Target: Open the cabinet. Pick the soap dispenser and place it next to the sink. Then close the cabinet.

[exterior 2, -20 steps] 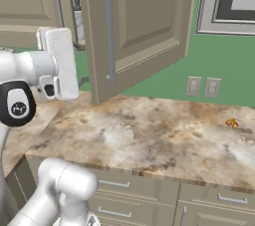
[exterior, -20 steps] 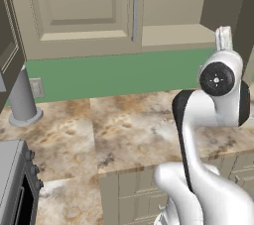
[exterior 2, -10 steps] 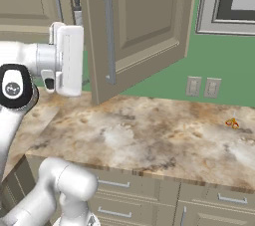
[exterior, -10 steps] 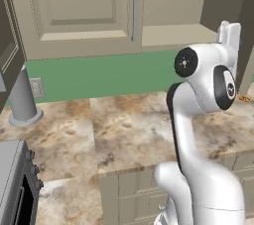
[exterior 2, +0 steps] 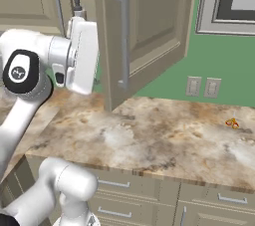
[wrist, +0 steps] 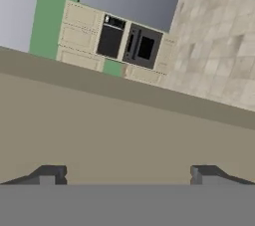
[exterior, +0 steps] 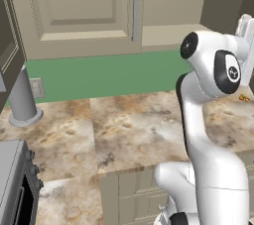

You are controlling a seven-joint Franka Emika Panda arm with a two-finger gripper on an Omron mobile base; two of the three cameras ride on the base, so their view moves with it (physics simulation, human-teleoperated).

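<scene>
Empty, wide-open end effector (wrist: pixel 127 172) faces the cabinet's (exterior 2: pixel 144 26) swung-out door, soap dispenser (exterior 2: pixel 77 7) behind.

Cabinet (exterior 2: pixel 149 26) door swung open over the counter's (exterior 2: pixel 164 140) back edge, shelf opening beside it unblocked, gripper (wrist: pixel 127 172) spread

The robot's hand hides all of the soap dispenser (exterior 2: pixel 77 6) but its top, and the frame's top edge crops the cabinet (exterior 2: pixel 144 16).
</scene>
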